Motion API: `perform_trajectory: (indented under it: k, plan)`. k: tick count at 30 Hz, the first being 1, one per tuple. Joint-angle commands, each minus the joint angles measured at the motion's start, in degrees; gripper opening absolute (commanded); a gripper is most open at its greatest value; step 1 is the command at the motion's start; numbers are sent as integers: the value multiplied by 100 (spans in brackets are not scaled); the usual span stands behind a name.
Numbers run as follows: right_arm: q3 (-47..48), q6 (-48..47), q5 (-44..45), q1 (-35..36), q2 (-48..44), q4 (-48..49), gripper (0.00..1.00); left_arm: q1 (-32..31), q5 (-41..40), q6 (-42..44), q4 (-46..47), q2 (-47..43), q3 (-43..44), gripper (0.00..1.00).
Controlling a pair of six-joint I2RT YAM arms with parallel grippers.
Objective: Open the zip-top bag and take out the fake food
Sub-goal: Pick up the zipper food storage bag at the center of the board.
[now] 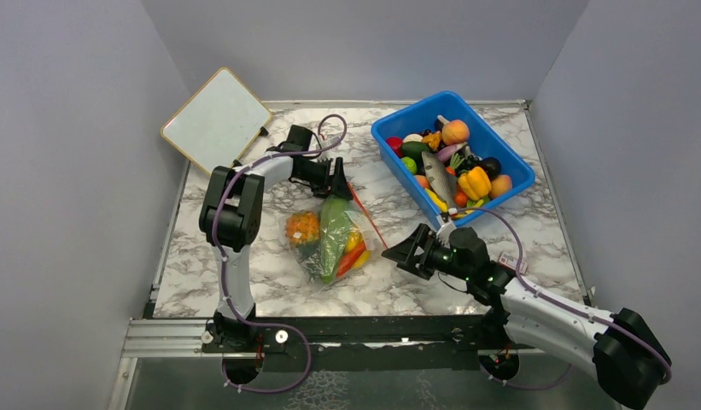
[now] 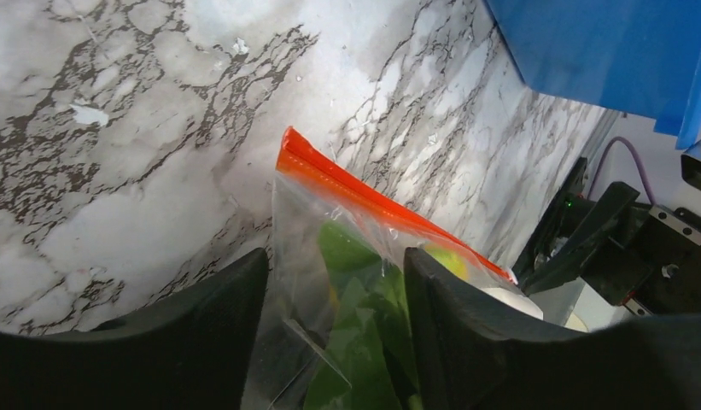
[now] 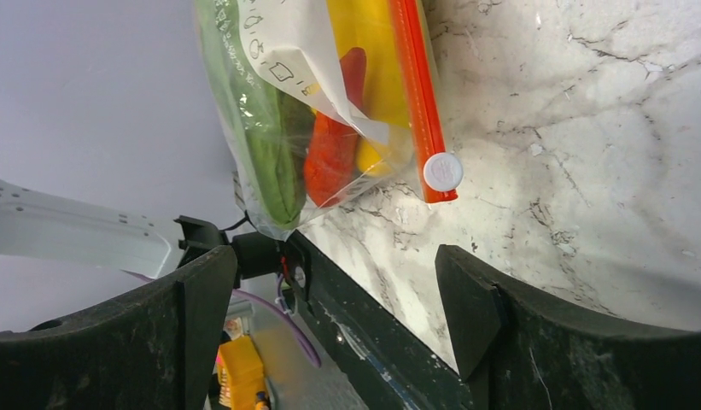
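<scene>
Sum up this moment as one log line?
left tool: open, straddling zip-top bag corner | right tool: open, near red zip strip | fake food: inside bag

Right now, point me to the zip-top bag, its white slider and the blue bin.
zip-top bag (image 1: 334,237), top view, clear middle
white slider (image 3: 442,172), right wrist view, round face
blue bin (image 1: 412,114), top view, far-left rim

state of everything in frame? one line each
zip-top bag: lying flat, zip looks shut
fake food: inside the bag
left gripper: jaws either side of the bag's end, grip unclear
right gripper: open, empty, short of the bag
blue bin: full of toy food
whiteboard: blank, leaning
</scene>
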Motion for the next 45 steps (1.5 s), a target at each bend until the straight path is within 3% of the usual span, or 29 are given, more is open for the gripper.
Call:
perform_trajectory:
  k: [1, 3, 11, 19, 29, 35, 40, 45]
  plan:
    - [187, -247, -22, 7, 207, -547, 88, -9, 454, 145, -20, -28, 52, 57]
    - [167, -279, -23, 7, 219, -465, 88, -5, 271, 132, -18, -196, -26, 51]
    - [247, -419, 128, 7, 123, -707, 88, -5, -25, -68, 152, -865, -453, 13]
    - [622, -961, 452, 7, -27, -1169, 88, -5, -282, -733, 939, -2129, -1332, 8]
    - [1094, -3194, 118, 7, -482, -331, 89, -5, -532, -1845, 2530, -4638, -3270, 6]
    - [1627, -4415, -977, 7, -62, -29, 79, -5, -618, -2065, 2635, -5750, -3898, 6]
    - [2302, -4538, -2075, 7, 1044, -317, 67, -5, -751, -2214, 2705, -6266, -4149, 6]
    - [2579, -4661, -2347, 7, 1701, -431, 56, -12, -759, -2250, 2638, -6425, -4167, 6]
